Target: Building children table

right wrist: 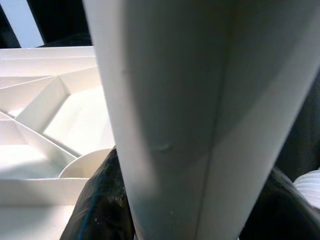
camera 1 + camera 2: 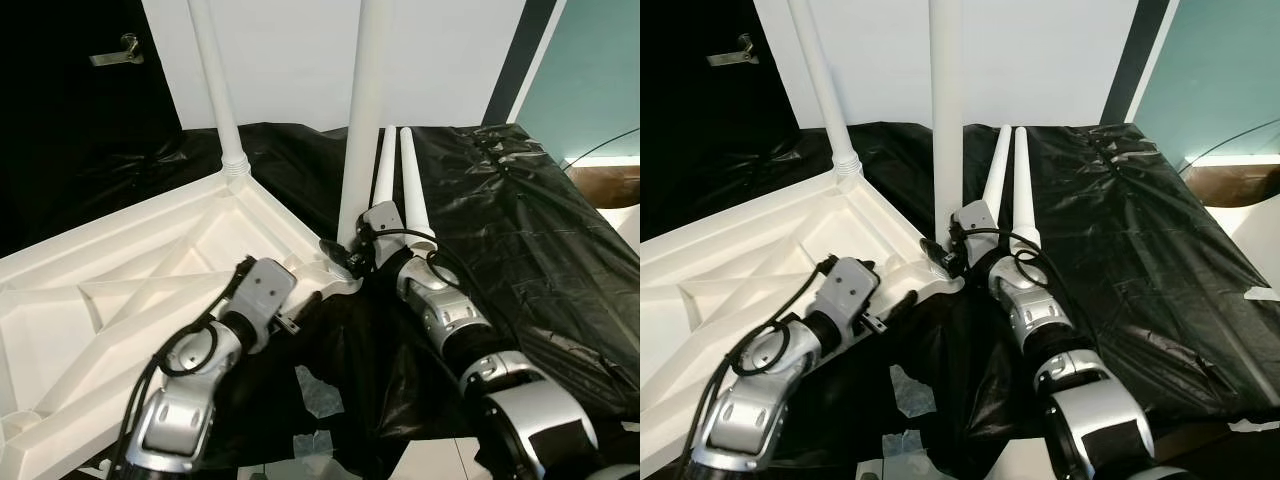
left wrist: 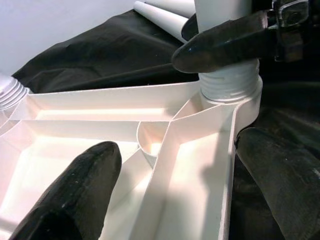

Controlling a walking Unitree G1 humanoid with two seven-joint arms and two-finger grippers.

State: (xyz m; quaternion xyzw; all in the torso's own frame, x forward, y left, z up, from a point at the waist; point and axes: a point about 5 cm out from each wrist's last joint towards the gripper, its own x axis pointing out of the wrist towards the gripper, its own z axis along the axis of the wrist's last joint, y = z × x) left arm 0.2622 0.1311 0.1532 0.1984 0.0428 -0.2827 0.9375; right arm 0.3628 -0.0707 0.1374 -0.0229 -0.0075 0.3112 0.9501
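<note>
The white table top (image 2: 120,300) lies upside down on a black sheet, ribs facing up. One white leg (image 2: 215,90) stands screwed in at its far corner. A second upright leg (image 2: 362,120) stands in the near right corner socket (image 3: 227,92), and my right gripper (image 2: 345,255) is shut on it just above the threaded base, its fingers (image 1: 100,200) on both sides of it. My left gripper (image 3: 177,145) is open and straddles the table top's rim beside that corner, one finger inside and one outside. Two loose legs (image 2: 400,170) lie side by side on the sheet behind.
The black sheet (image 2: 520,220) covers the surface to the right. A black door with a handle (image 2: 115,50) is at the back left, a white wall behind, a teal panel (image 2: 590,70) at the back right. Pale scraps (image 2: 320,395) lie near the front.
</note>
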